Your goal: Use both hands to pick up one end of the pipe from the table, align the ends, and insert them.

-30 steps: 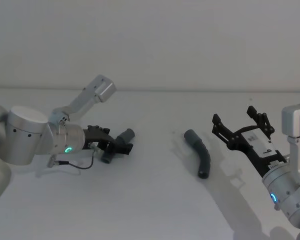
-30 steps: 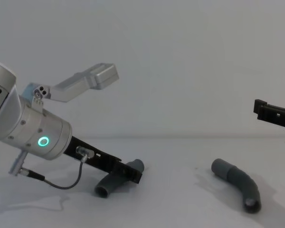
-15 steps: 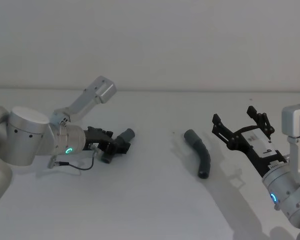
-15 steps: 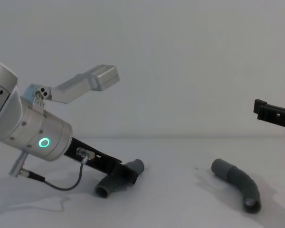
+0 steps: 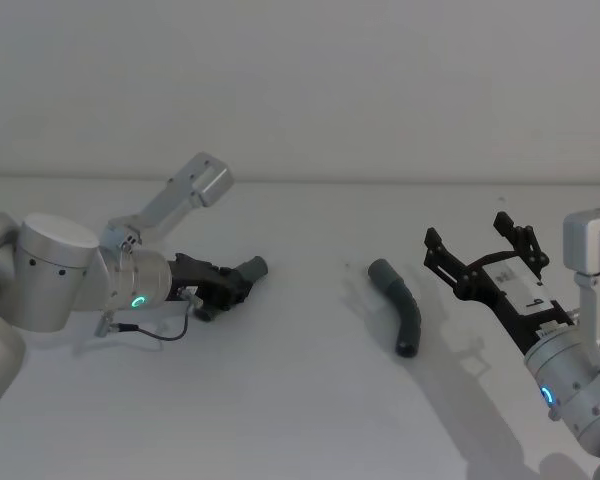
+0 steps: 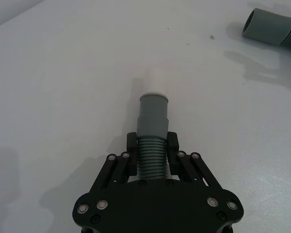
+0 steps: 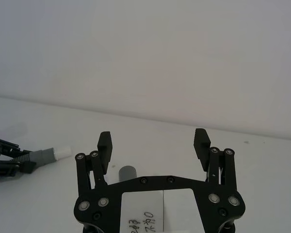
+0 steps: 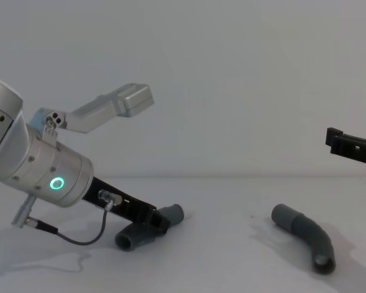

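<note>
Two dark-grey ribbed pipe pieces lie on the white table (image 5: 300, 400). My left gripper (image 5: 228, 287) is shut on the ribbed part of the left piece (image 8: 171, 213), low over the table. The left wrist view shows its fingers (image 6: 132, 145) pressed on the ribs behind the grey collar (image 6: 153, 116) and white tip (image 6: 153, 82). The right piece (image 5: 404, 310) lies curved with its wide open collar (image 6: 266, 26) turned toward the left one. My right gripper (image 5: 470, 240) hangs open to the right of that piece and above it, holding nothing (image 7: 153, 141).
A plain white wall (image 5: 380, 90) backs the table. A thin cable (image 8: 79, 235) loops under the left wrist. Bare table surface lies between the two pieces and toward the front.
The left gripper's fingers have shut on the left piece, which has turned and shifted slightly left. The right arm and the right piece have not moved.
</note>
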